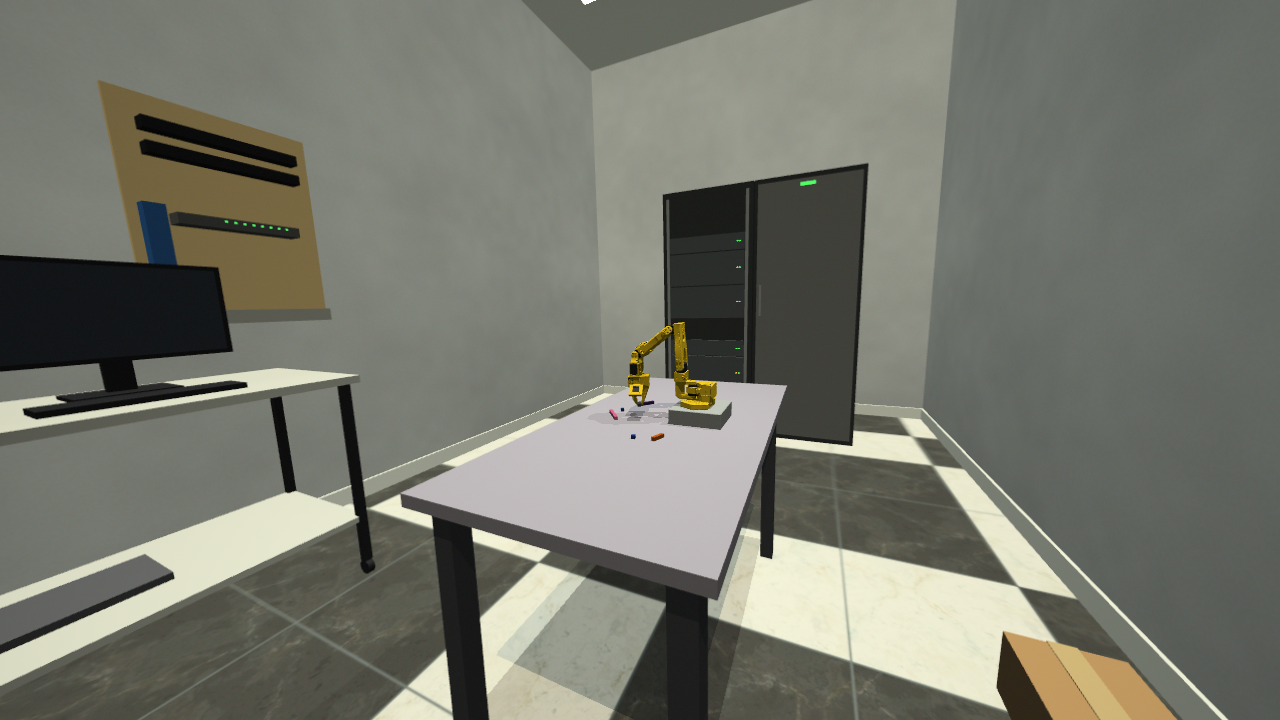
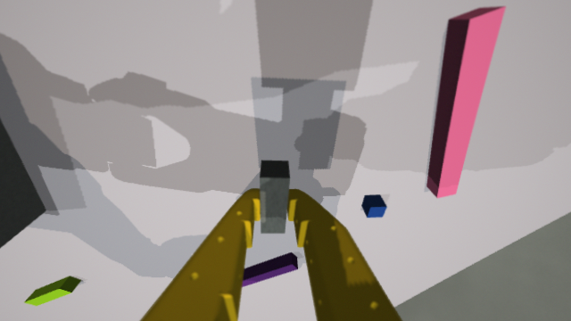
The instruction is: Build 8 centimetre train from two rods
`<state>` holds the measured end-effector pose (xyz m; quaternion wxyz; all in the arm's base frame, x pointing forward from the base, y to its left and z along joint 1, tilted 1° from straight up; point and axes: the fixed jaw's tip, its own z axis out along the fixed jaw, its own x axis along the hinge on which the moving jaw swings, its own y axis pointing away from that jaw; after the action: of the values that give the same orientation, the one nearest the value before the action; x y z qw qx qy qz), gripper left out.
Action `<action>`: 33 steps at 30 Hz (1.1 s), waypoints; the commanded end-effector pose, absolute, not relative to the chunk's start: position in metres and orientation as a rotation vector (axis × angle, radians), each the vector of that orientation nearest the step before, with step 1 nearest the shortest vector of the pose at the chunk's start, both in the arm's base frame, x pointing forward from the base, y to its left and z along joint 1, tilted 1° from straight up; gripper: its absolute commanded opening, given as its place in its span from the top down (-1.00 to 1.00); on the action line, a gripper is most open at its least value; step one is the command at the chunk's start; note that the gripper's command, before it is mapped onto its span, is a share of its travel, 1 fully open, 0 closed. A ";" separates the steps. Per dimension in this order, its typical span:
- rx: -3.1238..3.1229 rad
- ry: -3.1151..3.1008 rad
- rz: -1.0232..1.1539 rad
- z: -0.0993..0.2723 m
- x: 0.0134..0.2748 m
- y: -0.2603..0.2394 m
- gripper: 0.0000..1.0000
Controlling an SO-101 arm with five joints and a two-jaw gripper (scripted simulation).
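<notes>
Grey table top (image 1: 572,501) carries the work; arm mounted at its far end.

Wrist view, left to right:
- lime rod (image 2: 53,291) flat, bottom-left corner, alone.
- gripper (image 2: 273,213) clamped on grey rod (image 2: 273,209), held off the surface, end pointing away from the camera.
- purple rod (image 2: 268,269) flat, below and behind the fingers.
- blue rod (image 2: 374,206) flat, right of the fingers.
- pink rod (image 2: 464,102) flat, far right.

Orange rod (image 1: 657,436) shows only in the exterior view.

Progress, my judgement: no train laid yet. Grey plus lime would give eight. Remaining: carry grey to lime, set it flat, ends touching, in line.
</notes>
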<state>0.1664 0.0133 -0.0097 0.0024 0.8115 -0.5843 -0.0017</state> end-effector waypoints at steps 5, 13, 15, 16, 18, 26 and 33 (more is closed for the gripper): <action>2.555 -1.834 0.005 -0.009 0.166 0.015 1.00; 2.555 -1.834 0.005 -0.009 0.166 0.015 1.00; 2.555 -1.834 0.005 -0.010 0.166 0.015 1.00; 2.555 -1.834 0.005 -0.010 0.166 0.015 1.00; 2.555 -1.834 0.005 -0.012 0.166 0.016 1.00; 2.555 -1.834 0.005 -0.019 0.166 0.016 1.00; 2.555 -1.834 0.005 -0.026 0.166 0.016 1.00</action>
<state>0.1689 0.0137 -0.0214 -0.0046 0.8115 -0.5843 0.0063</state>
